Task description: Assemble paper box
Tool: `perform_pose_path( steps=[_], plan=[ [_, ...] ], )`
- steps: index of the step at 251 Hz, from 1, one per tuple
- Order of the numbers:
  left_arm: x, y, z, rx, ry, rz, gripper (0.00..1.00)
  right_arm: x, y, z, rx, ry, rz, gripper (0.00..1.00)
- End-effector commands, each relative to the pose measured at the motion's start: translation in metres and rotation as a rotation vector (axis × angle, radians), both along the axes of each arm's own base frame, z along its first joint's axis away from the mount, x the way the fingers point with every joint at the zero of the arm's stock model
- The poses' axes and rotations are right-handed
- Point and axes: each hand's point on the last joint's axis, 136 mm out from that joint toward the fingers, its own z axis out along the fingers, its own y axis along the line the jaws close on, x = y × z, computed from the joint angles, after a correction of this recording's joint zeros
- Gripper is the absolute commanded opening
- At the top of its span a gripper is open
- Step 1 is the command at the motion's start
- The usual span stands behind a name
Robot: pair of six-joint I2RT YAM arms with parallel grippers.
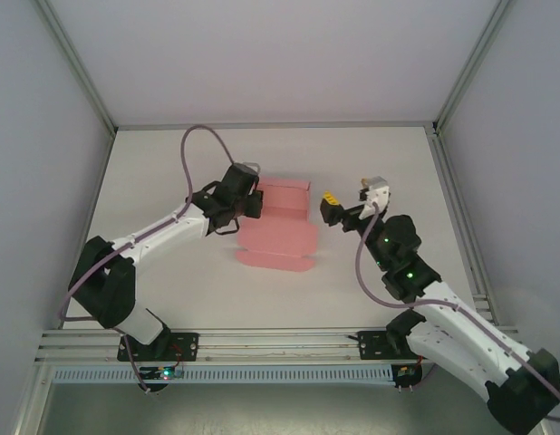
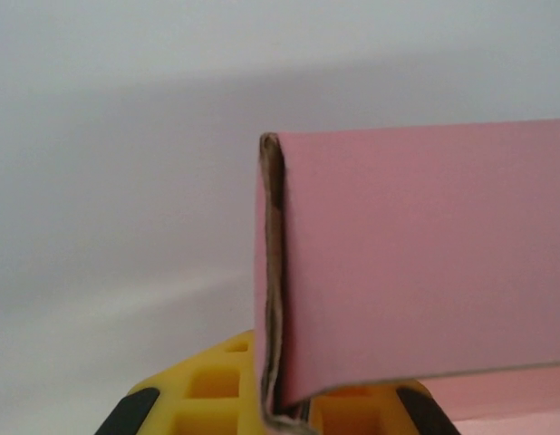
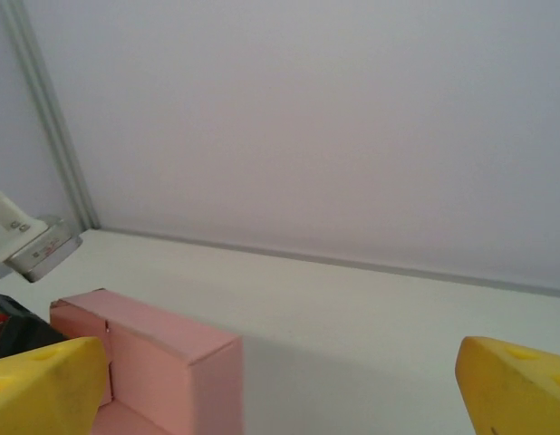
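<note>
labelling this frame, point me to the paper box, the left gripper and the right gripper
paper box point(image 1: 278, 237): top view, flat near panel
left gripper point(image 2: 282, 412): left wrist view, midway between yellow fingertips
right gripper point(image 3: 280, 390): right wrist view, midway between spread fingertips

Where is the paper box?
Top view, centre: the paper box, its left wall pinched by the left claw, the open right claw apart on its right.

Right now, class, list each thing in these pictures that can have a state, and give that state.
paper box: partly folded, far wall raised, near flap lying flat on the table.
left gripper: shut on a doubled layer of card at the paper box's left edge.
right gripper: open, fingers wide apart, beside the paper box's right side, not touching it.
</note>
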Motion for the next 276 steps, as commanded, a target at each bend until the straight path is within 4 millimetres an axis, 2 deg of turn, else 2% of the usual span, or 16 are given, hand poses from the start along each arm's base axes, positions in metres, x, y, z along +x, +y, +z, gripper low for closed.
perform_pose_path(
  steps=[1,25,47,64,83,110,127,164,194,241,276],
  plan=[
    [-0.014,-0.009,0.001,0.147,0.025,-0.329,0.00,-0.006,-0.022,-0.018,0.064,0.091,-0.054,0.98],
    [-0.022,-0.007,-0.006,0.228,0.076,-0.468,0.00,-0.011,-0.036,-0.027,0.077,0.128,-0.085,0.98],
    [-0.042,-0.006,-0.016,0.314,0.134,-0.670,0.00,-0.014,-0.043,-0.035,0.075,0.167,-0.101,0.98],
    [-0.049,0.001,-0.024,0.405,0.161,-0.779,0.00,-0.015,-0.046,-0.041,0.070,0.198,-0.107,0.98],
    [-0.038,0.010,-0.033,0.533,0.151,-0.812,0.00,-0.015,-0.047,-0.048,0.064,0.225,-0.105,0.98],
    [-0.018,0.010,-0.040,0.661,0.134,-0.825,0.00,-0.014,-0.051,-0.056,0.064,0.250,-0.118,0.98],
    [-0.014,0.005,-0.051,0.737,0.154,-0.867,0.00,-0.012,-0.054,-0.060,0.066,0.261,-0.130,0.98],
    [-0.008,-0.008,-0.094,0.930,0.200,-0.967,0.00,-0.011,-0.058,-0.064,0.075,0.276,-0.139,0.98],
    [0.008,-0.027,-0.121,1.062,0.145,-0.984,0.00,-0.012,-0.062,-0.066,0.081,0.282,-0.150,0.98],
    [0.029,-0.064,-0.131,1.130,0.000,-0.947,0.00,-0.014,-0.068,-0.068,0.089,0.284,-0.164,0.98],
    [0.023,-0.080,-0.140,1.137,-0.057,-0.975,0.02,-0.017,-0.070,-0.073,0.091,0.295,-0.171,0.98]
  ],
)
